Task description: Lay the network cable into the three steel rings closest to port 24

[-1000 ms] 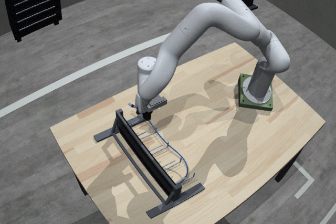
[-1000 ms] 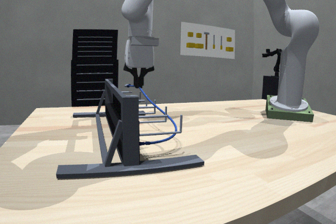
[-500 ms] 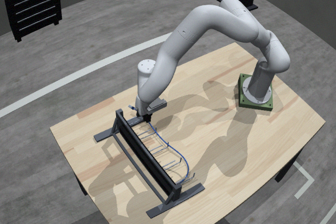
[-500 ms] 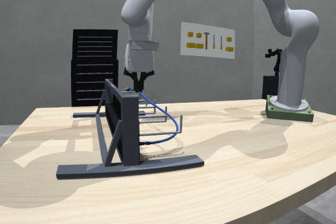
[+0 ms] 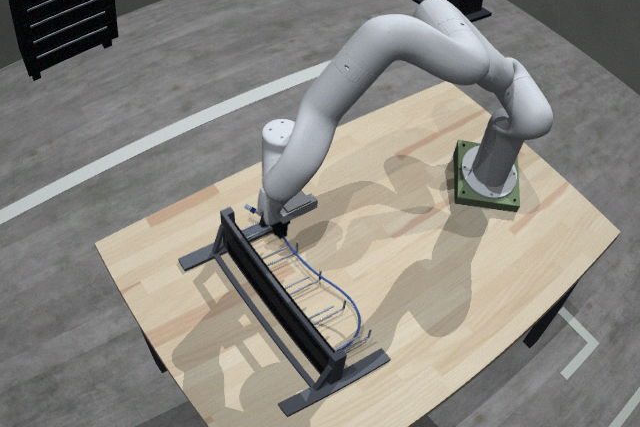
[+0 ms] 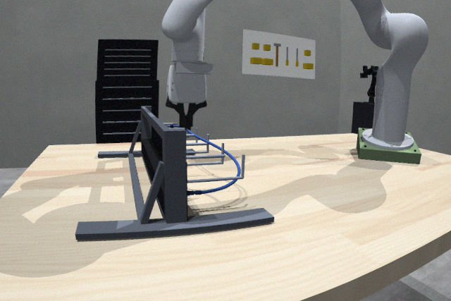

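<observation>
A dark patch panel (image 5: pixel 281 293) stands on a frame on the wooden table; it also shows in the exterior view (image 6: pixel 163 166). Several steel rings (image 5: pixel 330 311) stick out of its face toward the arm (image 6: pixel 218 179). The blue network cable (image 5: pixel 336 288) is plugged in at the near end of the panel, arcs out along the ring tips (image 6: pixel 232 159) and rises to the far end. My gripper (image 5: pixel 277 231) (image 6: pixel 185 124) points down over the far end of the panel and is shut on the cable near its free plug (image 5: pixel 250 208). Whether the cable rests inside each ring is unclear.
The arm's green base plate (image 5: pixel 485 176) (image 6: pixel 387 148) is bolted at the table's far right. The panel's frame feet (image 5: pixel 336 381) spread across the table at both ends. A black rack (image 6: pixel 127 89) stands behind the table.
</observation>
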`<state>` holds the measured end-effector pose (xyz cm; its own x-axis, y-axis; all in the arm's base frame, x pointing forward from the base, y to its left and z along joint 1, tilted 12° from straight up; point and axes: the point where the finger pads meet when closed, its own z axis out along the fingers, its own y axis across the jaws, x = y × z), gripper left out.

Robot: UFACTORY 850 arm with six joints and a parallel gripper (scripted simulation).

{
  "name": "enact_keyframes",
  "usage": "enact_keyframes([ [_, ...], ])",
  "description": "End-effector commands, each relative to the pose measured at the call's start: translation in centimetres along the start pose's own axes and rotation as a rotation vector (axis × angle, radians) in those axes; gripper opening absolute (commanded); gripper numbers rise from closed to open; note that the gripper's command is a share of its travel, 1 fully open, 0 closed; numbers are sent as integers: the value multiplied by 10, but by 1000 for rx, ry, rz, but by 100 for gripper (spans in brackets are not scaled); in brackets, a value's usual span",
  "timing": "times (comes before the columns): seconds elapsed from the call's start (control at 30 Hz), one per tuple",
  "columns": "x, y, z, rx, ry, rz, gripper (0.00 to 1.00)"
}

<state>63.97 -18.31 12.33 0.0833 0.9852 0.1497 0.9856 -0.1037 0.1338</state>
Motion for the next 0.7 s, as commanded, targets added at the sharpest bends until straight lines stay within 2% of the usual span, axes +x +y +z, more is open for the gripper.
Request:
enact_keyframes([
  [0.0, 0, 1, 0, -3, -1, 0, 0],
  [0.67, 0, 1, 14, -3, -1, 0, 0],
])
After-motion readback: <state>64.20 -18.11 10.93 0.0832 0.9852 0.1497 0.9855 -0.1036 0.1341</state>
